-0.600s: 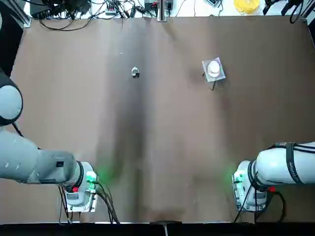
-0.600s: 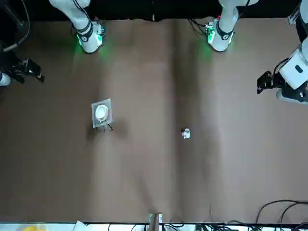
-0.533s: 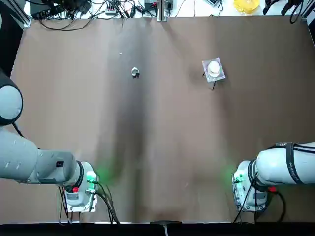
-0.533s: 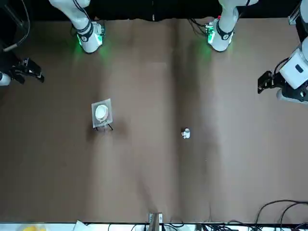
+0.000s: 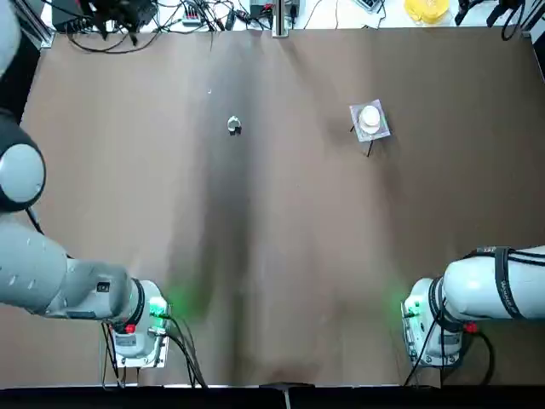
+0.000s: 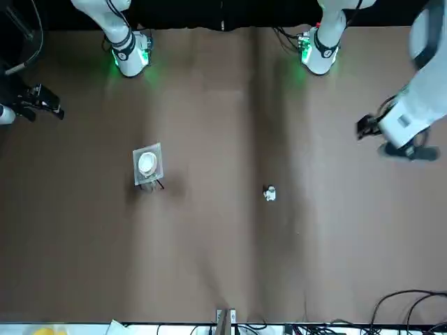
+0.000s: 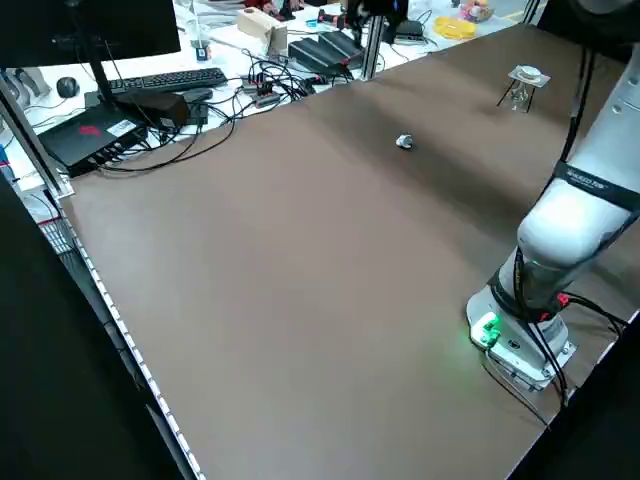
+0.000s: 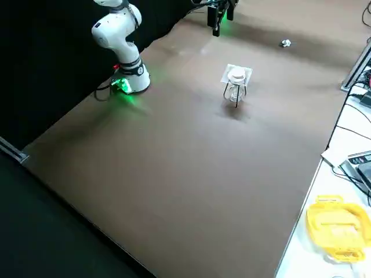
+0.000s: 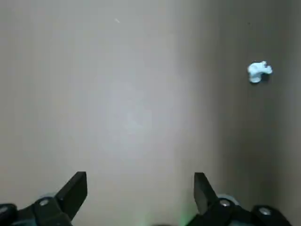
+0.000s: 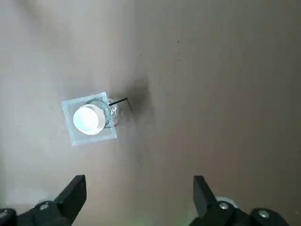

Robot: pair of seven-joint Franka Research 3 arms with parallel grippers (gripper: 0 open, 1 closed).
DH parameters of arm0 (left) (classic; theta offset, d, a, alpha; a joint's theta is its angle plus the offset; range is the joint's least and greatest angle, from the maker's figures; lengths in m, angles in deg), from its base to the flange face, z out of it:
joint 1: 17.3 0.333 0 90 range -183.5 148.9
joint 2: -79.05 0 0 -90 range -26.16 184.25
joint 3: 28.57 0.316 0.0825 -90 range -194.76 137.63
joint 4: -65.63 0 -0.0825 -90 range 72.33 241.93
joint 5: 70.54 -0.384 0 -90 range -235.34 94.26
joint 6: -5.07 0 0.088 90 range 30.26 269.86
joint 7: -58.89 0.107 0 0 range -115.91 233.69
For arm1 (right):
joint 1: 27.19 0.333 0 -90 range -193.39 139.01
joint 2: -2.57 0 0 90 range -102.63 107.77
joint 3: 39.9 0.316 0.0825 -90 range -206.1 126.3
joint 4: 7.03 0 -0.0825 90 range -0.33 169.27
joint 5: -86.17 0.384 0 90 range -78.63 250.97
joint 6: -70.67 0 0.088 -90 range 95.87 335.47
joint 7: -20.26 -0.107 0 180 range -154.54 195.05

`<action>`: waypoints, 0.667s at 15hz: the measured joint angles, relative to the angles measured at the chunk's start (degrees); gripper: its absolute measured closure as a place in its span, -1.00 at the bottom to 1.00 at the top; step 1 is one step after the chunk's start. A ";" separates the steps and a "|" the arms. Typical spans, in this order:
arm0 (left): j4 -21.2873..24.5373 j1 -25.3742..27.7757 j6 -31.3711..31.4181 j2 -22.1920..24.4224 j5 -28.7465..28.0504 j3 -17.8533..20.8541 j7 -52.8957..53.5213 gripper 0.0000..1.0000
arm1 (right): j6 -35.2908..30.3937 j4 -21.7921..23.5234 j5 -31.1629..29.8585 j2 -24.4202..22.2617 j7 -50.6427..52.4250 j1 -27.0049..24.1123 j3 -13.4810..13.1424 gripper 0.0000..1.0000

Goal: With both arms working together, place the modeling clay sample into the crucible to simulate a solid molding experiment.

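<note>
Tabletop's open middle parts modeling clay (image 5: 234, 125) from crucible (image 5: 370, 118); both tools (image 9: 141, 193) (image 10: 140, 195) seemingly released.

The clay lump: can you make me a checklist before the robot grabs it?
1. Clay lump lying on the table, not yet in the crucible: ok.
2. Left claw open: ok.
3. Left claw right over the clay: not ok, it's off to one side.
4. Crucible up on its mesh-topped stand: ok.
5. Right claw open and holding nothing: ok.
6. Clay soft enough to squeeze: cannot tell.
</note>
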 joint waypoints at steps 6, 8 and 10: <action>-0.68 -9.57 22.39 -19.07 5.39 -2.91 -22.30 -1.00 | 0.01 -0.02 0.00 0.00 0.00 -0.01 -0.01 -1.00; -2.17 -12.10 29.26 -24.64 5.40 -2.95 -25.75 -1.00 | 0.70 -0.14 0.01 0.00 0.10 -0.01 0.03 -1.00; -3.10 -14.25 35.57 -29.81 5.40 -2.98 -27.53 -1.00 | 2.12 -0.29 0.03 0.00 0.44 0.07 0.47 -1.00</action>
